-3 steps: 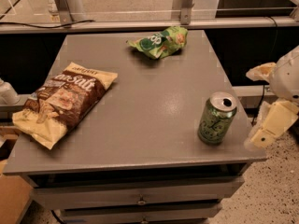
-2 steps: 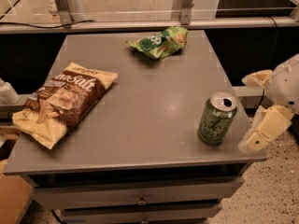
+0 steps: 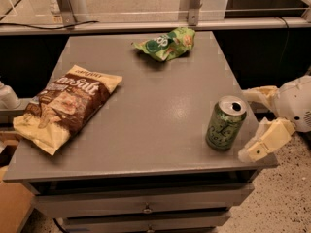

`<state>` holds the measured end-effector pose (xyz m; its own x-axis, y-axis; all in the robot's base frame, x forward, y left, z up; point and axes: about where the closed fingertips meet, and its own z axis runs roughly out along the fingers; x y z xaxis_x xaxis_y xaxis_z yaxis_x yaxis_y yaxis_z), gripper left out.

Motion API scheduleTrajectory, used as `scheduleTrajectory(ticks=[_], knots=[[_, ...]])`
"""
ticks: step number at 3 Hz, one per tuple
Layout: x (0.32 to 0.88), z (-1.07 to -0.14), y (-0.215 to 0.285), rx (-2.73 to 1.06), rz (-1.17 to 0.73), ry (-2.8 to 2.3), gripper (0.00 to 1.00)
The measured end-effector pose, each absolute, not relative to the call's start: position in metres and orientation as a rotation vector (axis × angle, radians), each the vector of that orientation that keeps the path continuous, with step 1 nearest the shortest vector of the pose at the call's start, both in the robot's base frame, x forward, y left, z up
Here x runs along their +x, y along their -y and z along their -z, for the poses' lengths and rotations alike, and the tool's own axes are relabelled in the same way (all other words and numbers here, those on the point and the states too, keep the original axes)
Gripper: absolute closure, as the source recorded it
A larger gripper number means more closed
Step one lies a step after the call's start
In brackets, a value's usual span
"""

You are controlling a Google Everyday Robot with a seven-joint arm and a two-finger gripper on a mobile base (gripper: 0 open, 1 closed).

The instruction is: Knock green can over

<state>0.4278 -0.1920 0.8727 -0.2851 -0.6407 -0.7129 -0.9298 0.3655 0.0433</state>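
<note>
Nearest me, by the front right corner of the grey bench (image 3: 160, 110), the small shiny green aluminium drink can (image 3: 226, 124) stands upright. I have the cream two-finger tool (image 3: 249, 125) just to its right, fingers spread and holding nothing, placed, I judge, for a sideways push. Leftward looks free: the brown-and-yellow chip bag (image 3: 65, 106) lies well apart, and the crumpled green foil snack bag (image 3: 165, 43) lies farther back.

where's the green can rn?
Camera view: the green can stands upright near the front right corner of the table. The open tool sits just to its right, at the table edge.
</note>
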Motion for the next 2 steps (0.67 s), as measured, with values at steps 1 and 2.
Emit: scheduleTrajectory(ticks=[1, 2], knots=[[0.431, -0.867, 0.187, -1.275, -0.728, -1.96, 0.0], [0.433, -0.866, 0.176, -1.208, -0.815, -1.898, 0.0]])
